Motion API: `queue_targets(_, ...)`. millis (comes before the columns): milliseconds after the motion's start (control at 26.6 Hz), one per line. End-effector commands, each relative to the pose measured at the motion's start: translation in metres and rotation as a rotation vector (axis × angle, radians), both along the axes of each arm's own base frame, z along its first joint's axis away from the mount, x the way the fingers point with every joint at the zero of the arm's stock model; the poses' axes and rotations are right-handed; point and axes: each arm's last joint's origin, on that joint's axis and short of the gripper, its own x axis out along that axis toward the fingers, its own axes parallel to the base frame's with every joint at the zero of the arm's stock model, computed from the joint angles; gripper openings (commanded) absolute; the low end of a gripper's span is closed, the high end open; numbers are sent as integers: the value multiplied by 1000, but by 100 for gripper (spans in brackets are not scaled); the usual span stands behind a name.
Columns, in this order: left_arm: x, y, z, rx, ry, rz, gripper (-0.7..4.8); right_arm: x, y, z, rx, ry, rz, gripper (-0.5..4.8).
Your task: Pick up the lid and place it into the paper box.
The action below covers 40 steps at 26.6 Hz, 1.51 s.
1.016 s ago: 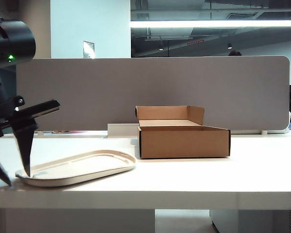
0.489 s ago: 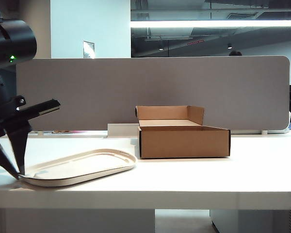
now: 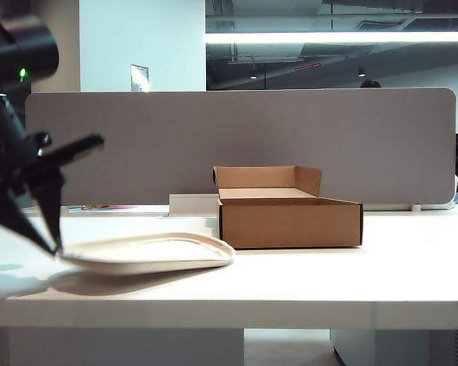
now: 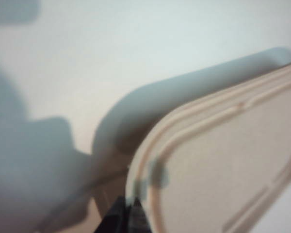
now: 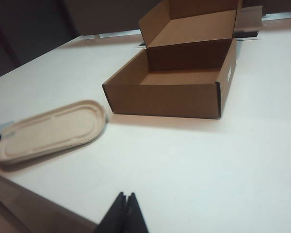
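Note:
The cream-beige oval lid (image 3: 149, 252) hangs just above the white table at the left, its shadow under it. My left gripper (image 3: 56, 248) is shut on the rim of the lid's left end. In the left wrist view the dark fingertips (image 4: 128, 206) pinch the edge of the lid (image 4: 223, 170). The brown paper box (image 3: 290, 221) stands open in the middle of the table, right of the lid, with its rear flap upright. In the right wrist view my right gripper (image 5: 126, 195) is shut with nothing in it, held back over the table's near side, and the lid (image 5: 48, 130) and box (image 5: 184, 73) lie ahead of it.
A grey partition panel (image 3: 237, 145) runs along the back of the table. A low white object (image 3: 191, 204) sits behind the box's left corner. The table's front edge (image 3: 229, 313) runs close below the lid.
My left gripper went from open around the lid's left end to shut on its rim. The lid has come up off the table and shifted right toward the box.

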Motion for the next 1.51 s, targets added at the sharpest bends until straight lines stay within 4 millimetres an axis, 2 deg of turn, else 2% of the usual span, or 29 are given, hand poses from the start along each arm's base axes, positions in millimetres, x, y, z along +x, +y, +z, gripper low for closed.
queue_targets(38, 6, -1, 25, -16, -87, -1, -6, 0, 0, -1, 3, -4, 0, -8)
queue_targets(263, 10, -3, 72, 38, -190, -130, -6, 0, 0, -1, 3, -4, -2, -8)
queue_targets(452, 14, -4, 98, 22, -263, -139, -6, 0, 0, -1, 3, -4, -1, -8)
queue_targets(564, 15, -5, 104, 31, -290, -159, -6, 0, 0, -1, 3, -4, -1, -8)
queue_targets(715, 12, -4, 98, 64, -240, -179, -5, 0, 0, -1, 3, -4, -1, -8)
queue_targets(790, 8, -1, 90, 120, -153, -181, 4, 0, 0, -1, 3, -4, -2, -8)
queue_targets(978, 0, 2, 70, 138, -32, -176, 156, 0, 0, -1, 3, -4, -2, -8)
queue_targets(1204, -8, 4, 30, 67, 122, -43, 160, 0, 0, -1, 3, -4, -2, -8)
queue_targets(1505, 3, -2, 9, 29, 135, 25, 160, 0, 0, -1, 3, -4, -2, -8)
